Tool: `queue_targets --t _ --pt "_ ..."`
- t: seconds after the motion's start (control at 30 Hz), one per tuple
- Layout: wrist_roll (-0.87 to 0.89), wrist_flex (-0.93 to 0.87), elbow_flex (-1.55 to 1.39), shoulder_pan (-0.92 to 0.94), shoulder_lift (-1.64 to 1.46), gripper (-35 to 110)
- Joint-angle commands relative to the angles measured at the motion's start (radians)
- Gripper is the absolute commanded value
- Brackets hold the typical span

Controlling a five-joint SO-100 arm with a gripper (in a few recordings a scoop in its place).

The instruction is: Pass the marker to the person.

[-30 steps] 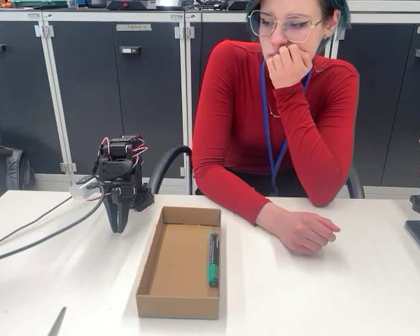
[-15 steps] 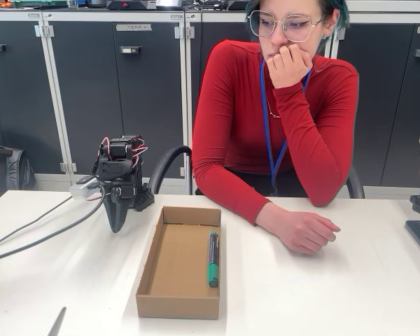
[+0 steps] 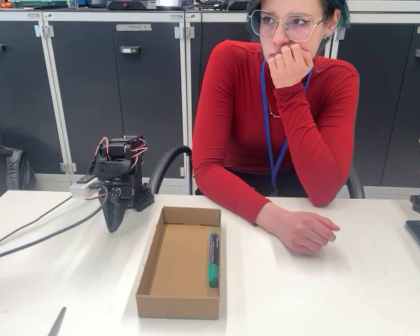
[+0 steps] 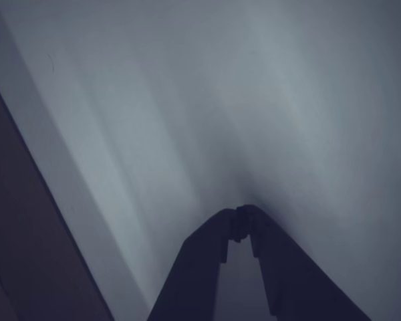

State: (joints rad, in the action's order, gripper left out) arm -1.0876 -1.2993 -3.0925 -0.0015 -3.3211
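Fixed view: gripper [image 3: 112, 225] clenched empty, left of the cardboard box [image 3: 154, 257]; marker [image 3: 213, 259] hugs its right wall, clear of the fingers.

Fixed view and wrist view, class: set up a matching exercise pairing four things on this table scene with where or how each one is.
Things:
1. marker
2. cardboard box
3. robot's hand
4. person's hand

States:
A. shut, pointing down, left of the box
B. resting on the table, right of the box
C. lying along the box's right wall
D. open-topped, on the table

Pairs: 1-C, 2-D, 3-A, 4-B
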Motion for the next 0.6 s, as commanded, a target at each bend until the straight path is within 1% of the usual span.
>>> queue_targets --t 0.0,0.17,0.3,0.37,0.57 --pt "-0.011 -0.005 0.089 0.003 0.028 -5" --pt "0.017 -0.003 0.255 -0.005 0.160 -5" --pt "0.086 -0.003 0.517 -0.015 0.350 -5" --pt "0.141 0.006 0.673 -0.006 0.456 -5" --pt "0.391 0.103 1.146 0.006 0.753 -5"
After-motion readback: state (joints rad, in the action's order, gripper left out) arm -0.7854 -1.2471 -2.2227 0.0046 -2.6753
